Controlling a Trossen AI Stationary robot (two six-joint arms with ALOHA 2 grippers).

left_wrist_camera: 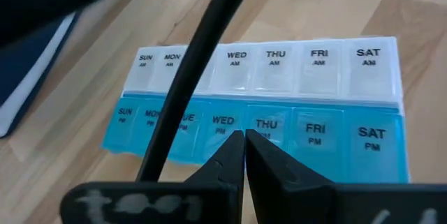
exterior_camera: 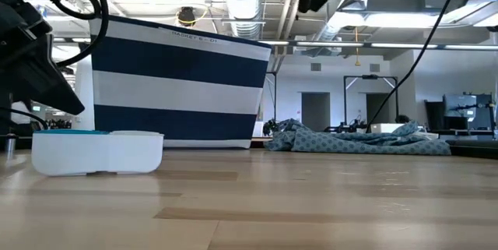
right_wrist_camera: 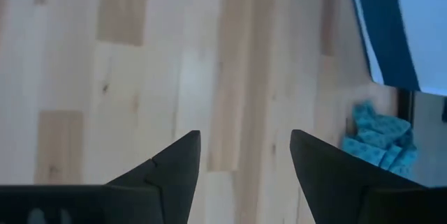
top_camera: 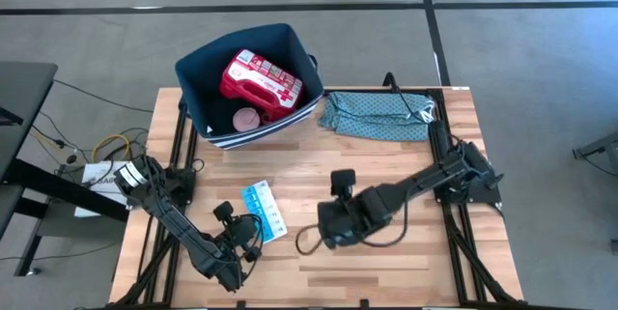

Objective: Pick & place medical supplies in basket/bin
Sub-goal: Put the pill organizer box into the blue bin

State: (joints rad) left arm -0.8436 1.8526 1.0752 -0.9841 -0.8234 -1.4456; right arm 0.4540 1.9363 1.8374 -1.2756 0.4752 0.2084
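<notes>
Wooden planks make up the worktop [top_camera: 386, 170], which stands in a large grey-floored hall. The navy striped bin [top_camera: 198, 93] stands at its far edge, left of centre, and already holds two supplies: one red first-aid pouch [top_camera: 261, 80] and one pink round tub [top_camera: 246, 119]. One supply is left outside, a light-blue weekly pill box [top_camera: 264, 210], lying flat on the near left part of the worktop with its long axis running roughly from the near edge toward the far edge. The left hand [top_camera: 243, 233] is just beside the box's near end, fingers pressed together and empty; its wrist view shows the closed tips [left_wrist_camera: 244, 155] overlapping the blue row of compartments. The right hand [top_camera: 323, 231] hangs a little to the box's right, fingers spread apart and holding nothing. Both are near, the left one nearer, but it would probably have to open first. One teal cloth [top_camera: 377, 117] lies crumpled beside the bin.
</notes>
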